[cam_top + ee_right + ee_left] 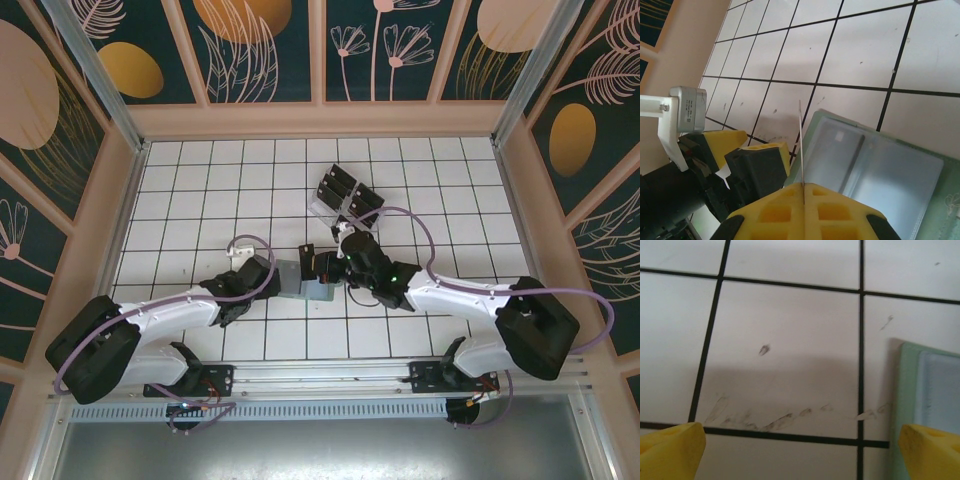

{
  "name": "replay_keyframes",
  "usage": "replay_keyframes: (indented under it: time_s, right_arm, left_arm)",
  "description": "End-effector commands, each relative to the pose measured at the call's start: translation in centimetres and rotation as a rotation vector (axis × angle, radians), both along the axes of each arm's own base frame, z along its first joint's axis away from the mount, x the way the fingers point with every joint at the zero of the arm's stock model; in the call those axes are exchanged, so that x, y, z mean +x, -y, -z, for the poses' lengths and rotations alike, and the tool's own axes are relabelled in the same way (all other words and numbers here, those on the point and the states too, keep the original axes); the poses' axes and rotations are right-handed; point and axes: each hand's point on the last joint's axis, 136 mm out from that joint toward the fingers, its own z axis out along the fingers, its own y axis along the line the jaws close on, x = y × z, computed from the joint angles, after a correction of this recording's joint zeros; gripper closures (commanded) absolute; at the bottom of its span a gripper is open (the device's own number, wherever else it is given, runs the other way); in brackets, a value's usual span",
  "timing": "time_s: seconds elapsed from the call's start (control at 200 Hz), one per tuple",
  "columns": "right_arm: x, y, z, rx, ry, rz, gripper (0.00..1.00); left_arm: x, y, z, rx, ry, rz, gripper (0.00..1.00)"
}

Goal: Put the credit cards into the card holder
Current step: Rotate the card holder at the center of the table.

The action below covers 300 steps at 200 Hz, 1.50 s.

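At mid-frame of the top view, both grippers meet over the card holder (312,290).

Right gripper (802,192): clenched on one credit card (801,145). The card is held slanted, broad face up, over the holder's open clear pockets. Probably kept slanted so its lower edge can slide into a slot.

Left gripper (800,455): released, jaws wide, nothing between them. One fingertip (930,452) sits at the holder's green edge, lower right of its wrist view. Contact cannot be told. Likely there to brace the holder.

More black cards (345,192) stand in a clear rack (322,208), upper centre.

Surface: white tiled floor (790,340) with dark grid lines and grey scuffs. Room: pale wood-framed walls (320,120), dark floral panels above.
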Motion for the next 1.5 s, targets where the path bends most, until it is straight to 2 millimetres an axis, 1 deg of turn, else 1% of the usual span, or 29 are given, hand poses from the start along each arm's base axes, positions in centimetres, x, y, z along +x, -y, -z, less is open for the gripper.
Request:
replay_keyframes:
  time_s: [0.0, 0.145, 0.27, 0.35, 0.48, 0.686, 0.971, 1.041, 1.136, 1.211, 1.361, 1.411, 1.496]
  right_arm:
    - [-0.1, -0.6, 0.0, 0.049, -0.001, 0.013, 1.0]
    - [-0.4, -0.3, 0.4, 0.048, -0.002, 0.009, 1.0]
    - [-0.7, 0.0, 0.5, 0.058, -0.001, 0.005, 1.0]
    - [-0.9, 0.1, 0.5, 0.063, 0.003, 0.002, 1.0]
    - [-1.1, 0.4, 0.5, 0.062, 0.008, -0.001, 1.0]
    - [-1.1, 0.8, 0.7, 0.058, 0.011, 0.005, 1.0]
    - [-1.0, 1.3, 0.6, 0.052, 0.011, 0.017, 1.0]
    - [-0.9, 1.4, 0.6, 0.05, 0.01, 0.021, 1.0]
    - [-0.8, 1.7, 0.5, 0.047, 0.016, 0.034, 1.0]
    - [-0.6, 2.0, 0.5, 0.043, 0.023, 0.047, 1.0]
    - [-0.3, 2.4, 0.7, 0.042, 0.04, 0.067, 1.0]
    - [-0.3, 2.5, 0.8, 0.042, 0.042, 0.07, 1.0]
    - [-0.3, 2.6, 1.2, 0.041, 0.039, 0.072, 1.0]
  left_arm:
    - [-0.7, -1.9, 0.5, 0.031, -0.019, -0.084, 0.01]
    - [-0.9, -2.6, 1.1, 0.06, -0.038, -0.122, 0.01]
    - [-1.1, -2.7, 2.0, 0.074, -0.064, -0.136, 0.01]
    - [-1.3, -2.5, 2.5, 0.069, -0.084, -0.131, 0.01]
    - [-1.5, -1.8, 2.7, 0.033, -0.099, -0.112, 0.02]
    - [-2.2, -0.3, 2.2, -0.05, -0.095, -0.079, 0.01]
    - [-3.6, 2.8, 1.4, -0.136, -0.089, -0.023, 0.02]
    - [-3.7, 2.8, 1.2, -0.142, -0.086, -0.027, 0.02]
    - [-3.4, 2.0, 0.4, -0.116, -0.054, -0.055, 0.01]
    - [-3.0, 1.9, -0.6, -0.118, -0.023, -0.059, 0.01]
    - [-1.8, 3.9, -2.3, -0.179, 0.041, 0.02, 0.02]
    - [-1.6, 4.7, -2.6, -0.191, 0.05, 0.052, 0.02]
    - [-1.2, 5.5, -2.5, -0.185, 0.052, 0.078, 0.01]
